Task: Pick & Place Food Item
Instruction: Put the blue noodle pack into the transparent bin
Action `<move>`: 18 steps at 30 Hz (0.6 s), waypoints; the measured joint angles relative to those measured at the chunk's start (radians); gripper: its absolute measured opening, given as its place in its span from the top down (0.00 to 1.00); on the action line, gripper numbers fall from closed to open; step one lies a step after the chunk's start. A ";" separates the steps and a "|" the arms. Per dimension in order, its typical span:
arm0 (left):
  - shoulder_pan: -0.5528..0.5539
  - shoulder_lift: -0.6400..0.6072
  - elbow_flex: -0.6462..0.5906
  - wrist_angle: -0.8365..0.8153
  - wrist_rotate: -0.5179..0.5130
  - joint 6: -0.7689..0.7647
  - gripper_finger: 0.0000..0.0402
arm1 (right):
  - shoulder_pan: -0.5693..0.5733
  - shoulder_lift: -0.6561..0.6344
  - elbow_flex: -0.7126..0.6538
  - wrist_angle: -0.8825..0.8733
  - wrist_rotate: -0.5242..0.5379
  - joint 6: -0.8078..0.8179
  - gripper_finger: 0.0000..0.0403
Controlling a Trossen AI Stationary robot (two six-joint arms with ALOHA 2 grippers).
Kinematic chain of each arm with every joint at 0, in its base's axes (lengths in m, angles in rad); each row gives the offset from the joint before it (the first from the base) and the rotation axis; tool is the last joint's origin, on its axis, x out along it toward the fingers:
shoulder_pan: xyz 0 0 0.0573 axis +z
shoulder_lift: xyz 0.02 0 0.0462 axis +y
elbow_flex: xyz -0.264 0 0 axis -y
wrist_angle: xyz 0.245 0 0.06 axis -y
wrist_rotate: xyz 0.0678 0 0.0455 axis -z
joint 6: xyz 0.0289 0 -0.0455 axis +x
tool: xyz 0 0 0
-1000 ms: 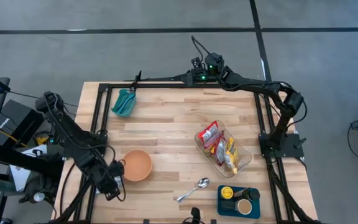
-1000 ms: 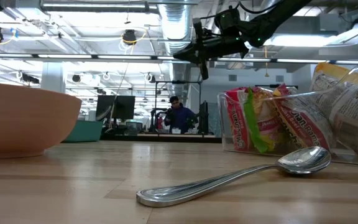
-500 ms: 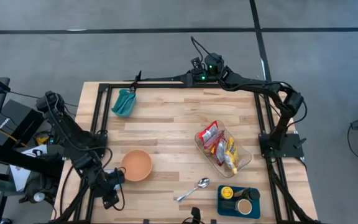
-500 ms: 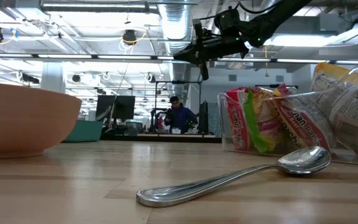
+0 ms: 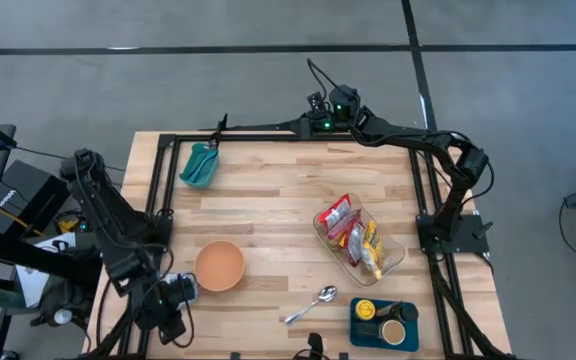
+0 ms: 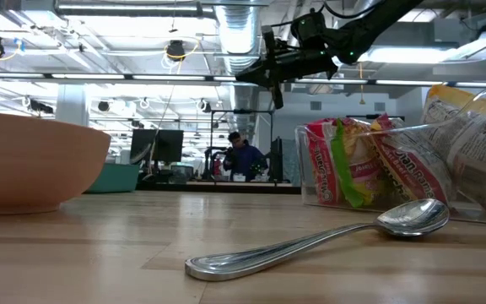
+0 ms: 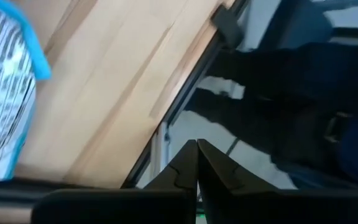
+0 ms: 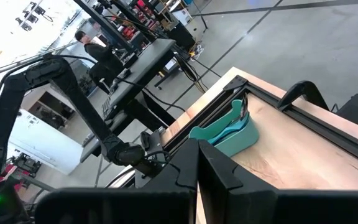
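Both hands closed and empty; food packets remain in container.
Left hand [image 5: 173, 312] sits off the worktop's [image 5: 268, 190] near-left edge, right hand [image 5: 220, 124] at the far edge. Risk: closed fingers jab the packets [image 5: 353, 235] in the clear container [image 5: 393, 255] instead of gripping.

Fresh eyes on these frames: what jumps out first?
The clear tub stuffed with bright red and yellow snack packets, right of centre on the wooden table. Next, the orange bowl near the front left, with a spoon lying between it and a blue tray at the front right corner. A teal container sits alone at the back left.
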 joint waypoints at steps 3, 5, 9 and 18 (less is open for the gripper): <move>-0.032 0.044 0.037 -0.048 0.002 -0.011 1.00 | 0.000 0.000 0.000 0.000 0.000 0.000 1.00; -0.045 0.075 0.067 -0.102 0.002 -0.014 1.00 | 0.000 0.000 0.000 0.000 0.000 0.000 1.00; -0.053 0.139 0.128 -0.222 0.002 -0.013 1.00 | 0.000 0.000 0.000 0.000 0.000 0.000 1.00; -0.051 0.238 0.155 -0.397 -0.016 -0.010 1.00 | 0.000 0.000 0.000 0.000 0.000 0.000 1.00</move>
